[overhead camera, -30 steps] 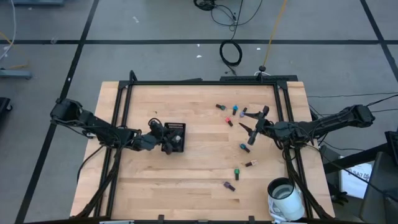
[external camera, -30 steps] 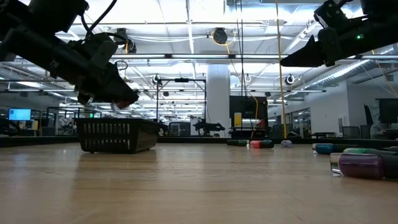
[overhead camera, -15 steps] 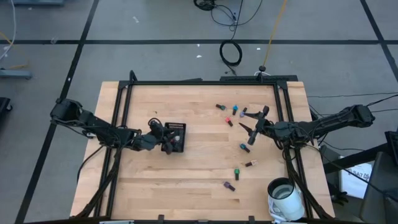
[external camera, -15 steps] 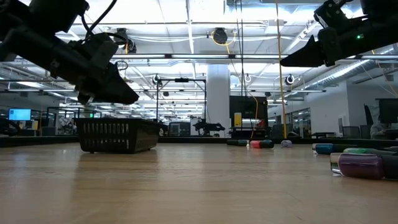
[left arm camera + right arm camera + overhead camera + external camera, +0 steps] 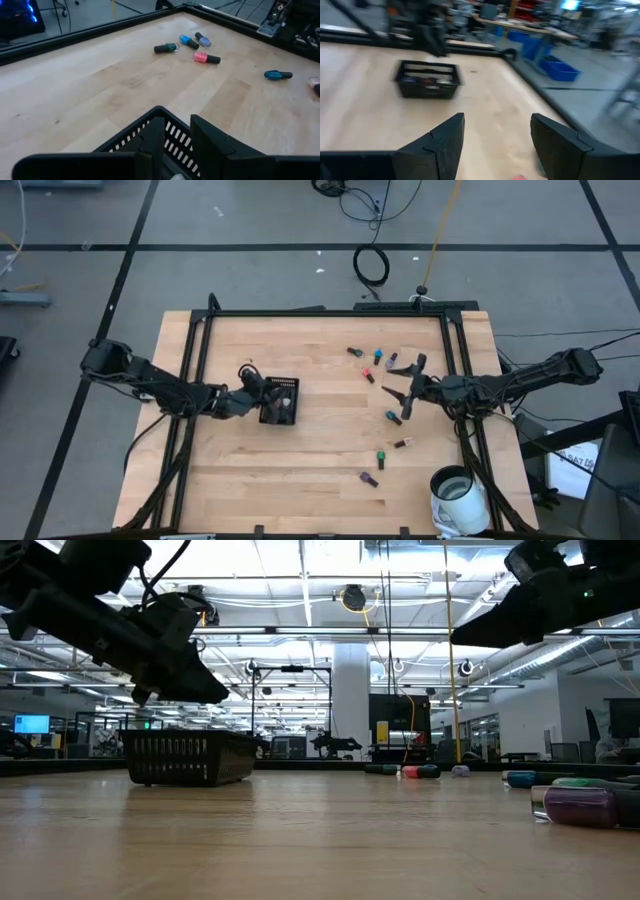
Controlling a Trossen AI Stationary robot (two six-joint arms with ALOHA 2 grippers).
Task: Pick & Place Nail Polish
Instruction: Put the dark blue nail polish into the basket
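Right gripper [image 5: 402,391] turned above nail polish [image 5: 393,417]

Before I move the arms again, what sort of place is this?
Probably a big open robotics lab: a wooden table on taped floor, ceiling strip lights, blue bins and workbenches beyond.

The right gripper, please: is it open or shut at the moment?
Open. In its wrist view the right gripper shows a wide gap between its two dark fingers, with nothing between them; from above it hangs over the loose bottles.
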